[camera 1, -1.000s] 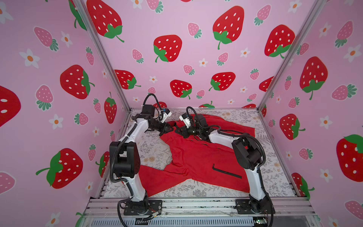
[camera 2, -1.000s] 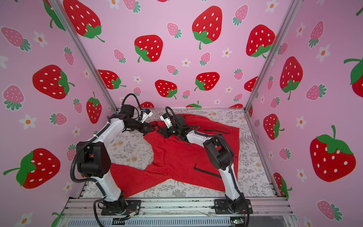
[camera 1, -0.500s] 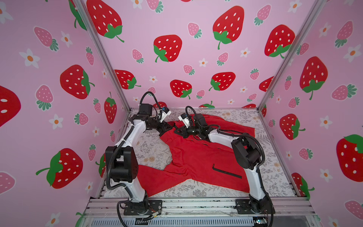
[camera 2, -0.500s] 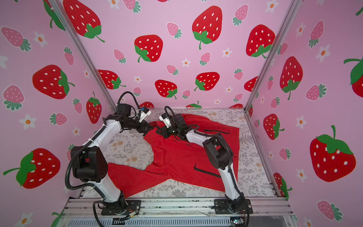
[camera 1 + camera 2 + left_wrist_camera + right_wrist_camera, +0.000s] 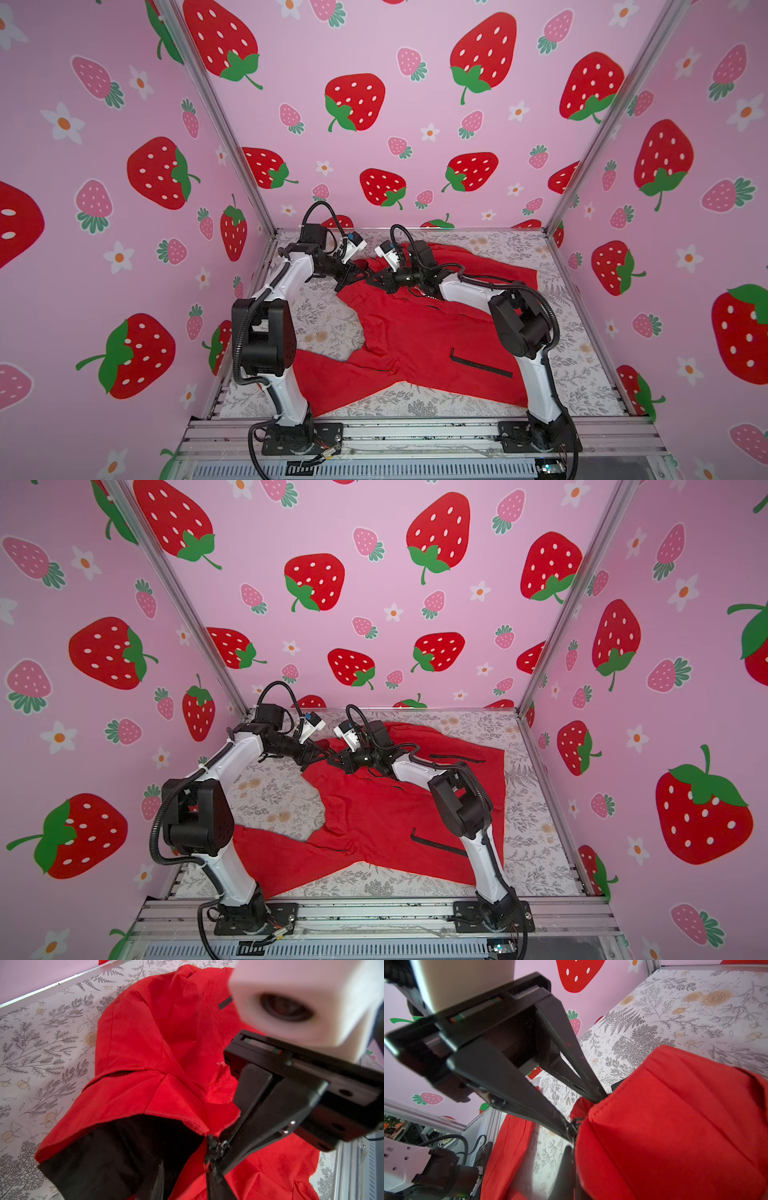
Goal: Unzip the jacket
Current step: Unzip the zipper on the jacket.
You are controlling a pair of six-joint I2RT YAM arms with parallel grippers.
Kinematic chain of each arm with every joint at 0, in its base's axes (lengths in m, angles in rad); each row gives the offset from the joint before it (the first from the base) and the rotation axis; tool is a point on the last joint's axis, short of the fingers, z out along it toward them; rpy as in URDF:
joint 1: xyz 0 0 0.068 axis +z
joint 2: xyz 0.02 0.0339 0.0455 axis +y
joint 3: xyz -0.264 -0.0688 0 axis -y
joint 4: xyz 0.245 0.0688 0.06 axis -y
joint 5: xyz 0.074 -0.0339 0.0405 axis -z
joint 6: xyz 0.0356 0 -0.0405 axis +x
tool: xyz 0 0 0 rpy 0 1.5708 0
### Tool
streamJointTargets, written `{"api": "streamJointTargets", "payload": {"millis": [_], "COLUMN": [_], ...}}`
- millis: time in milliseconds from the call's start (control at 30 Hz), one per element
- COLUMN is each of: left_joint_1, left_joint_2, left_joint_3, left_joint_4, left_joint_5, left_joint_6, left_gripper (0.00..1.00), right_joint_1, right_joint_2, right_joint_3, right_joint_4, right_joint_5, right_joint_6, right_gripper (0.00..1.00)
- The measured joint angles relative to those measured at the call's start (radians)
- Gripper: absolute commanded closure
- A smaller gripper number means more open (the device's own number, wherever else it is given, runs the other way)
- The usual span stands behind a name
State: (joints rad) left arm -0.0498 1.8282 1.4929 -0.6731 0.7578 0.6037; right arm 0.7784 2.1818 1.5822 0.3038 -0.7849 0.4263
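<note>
Both top views: jacket [image 5: 419, 336] lies front-up on the floral table cover [image 5: 324, 320]. Collar [image 5: 371, 266] is toward the left wall, hem to the right, so the long axis runs across the table. Left gripper [image 5: 358, 275] and right gripper [image 5: 376, 281] meet at the collar.
Left wrist: white chest lettering [image 5: 222, 1063] is too small to read. Right gripper is clenched on the black zip [image 5: 214, 1147] at the collar.
Right wrist: left fingers [image 5: 519, 1095] straddle a collar fold with a gap visible; can't tell if they're clamped.

1 jacket [image 5: 415, 332], 2 grippers, left gripper [image 5: 360, 272] and right gripper [image 5: 375, 279], and seemingly 2 black pocket zips [image 5: 439, 845].
</note>
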Motion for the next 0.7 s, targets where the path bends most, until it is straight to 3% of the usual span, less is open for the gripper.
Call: {"api": "streamJointTargets", "payload": {"millis": [133,300,500,700], "left_joint_1": [-0.013,-0.023,-0.023,-0.02], "left_joint_2": [0.0,0.0,-0.002,-0.01], "left_joint_3": [0.0,0.0,-0.024,-0.108], "left_joint_4": [-0.009,-0.019,0.012,0.096], "left_joint_5": [0.005,0.001,-0.034,-0.092], "left_joint_6": [0.005,0.0,-0.071,-0.299], "left_gripper": [0.78,1.0,1.0,1.0], "right_joint_1": [0.0,0.0,-0.002,0.005], "right_joint_2": [0.005,0.011,0.051,0.07], "right_joint_3": [0.001,0.003,0.041,0.056], "right_joint_4": [-0.003,-0.006,-0.015,-0.09], "right_joint_5": [-0.002,-0.003,-0.008,0.045], "right_joint_6": [0.004,0.024,0.093,0.172], "right_gripper": [1.0,1.0,1.0,1.0]}}
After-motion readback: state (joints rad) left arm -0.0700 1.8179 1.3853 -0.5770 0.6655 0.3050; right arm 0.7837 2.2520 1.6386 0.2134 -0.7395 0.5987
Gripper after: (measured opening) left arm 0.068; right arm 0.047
